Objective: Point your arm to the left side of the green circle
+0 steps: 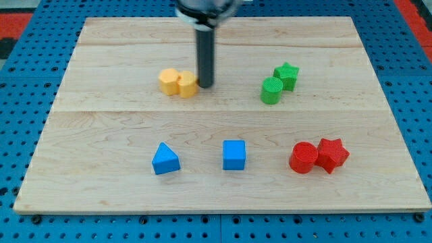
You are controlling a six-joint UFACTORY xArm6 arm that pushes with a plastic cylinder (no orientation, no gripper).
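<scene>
Nearest the view's bottom sit 4 blocks in a loose row: 1 blue triangle (165, 159) at lower left of centre, 1 blue cube (234, 154) just right of centre, then 1 red cylinder (303, 157) touching 1 red star (332, 154) at lower right.

Further up, in the upper half of the wooden board (101, 121), lie 4 more. The green circle (271, 90) stands at upper right of centre, with 1 green star (286, 75) touching it on its upper right side. At upper left of centre are 2 yellow blocks pressed together: a yellow block (169, 80) of rounded, unclear shape, and a second yellow block (187, 85) to its right.

My tip (204, 86) is the bare end of a dark rod, with nothing to spread or pinch; it rests just beside the right edge of the second yellow block, possibly touching it.

The relation that matters: the green circle lies to the view's right of my tip, at almost the same height in the frame, with bare board between them. Its left side faces my tip directly, so I judge a nearly straight rightward slide, stopping short of the circle, would do it.

Count: 2 blue, 2 red, 2 green, 2 yellow, 8 in all.
</scene>
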